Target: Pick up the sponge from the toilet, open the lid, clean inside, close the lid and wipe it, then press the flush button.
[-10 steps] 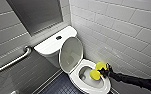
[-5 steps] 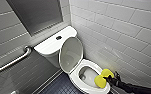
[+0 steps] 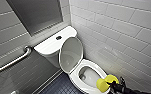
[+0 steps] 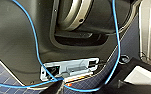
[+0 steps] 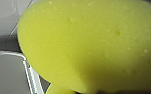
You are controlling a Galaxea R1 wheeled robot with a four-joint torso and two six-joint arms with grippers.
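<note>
At the near rim of the toilet bowl, the right gripper holds the sponge just above the white edge, its jaws pinching the yellow foam. The lid stands raised, leaning back against the tank, and the flush button sits in the tank's flat top. A metal grab bar runs along the grey wall beside the tank
</note>
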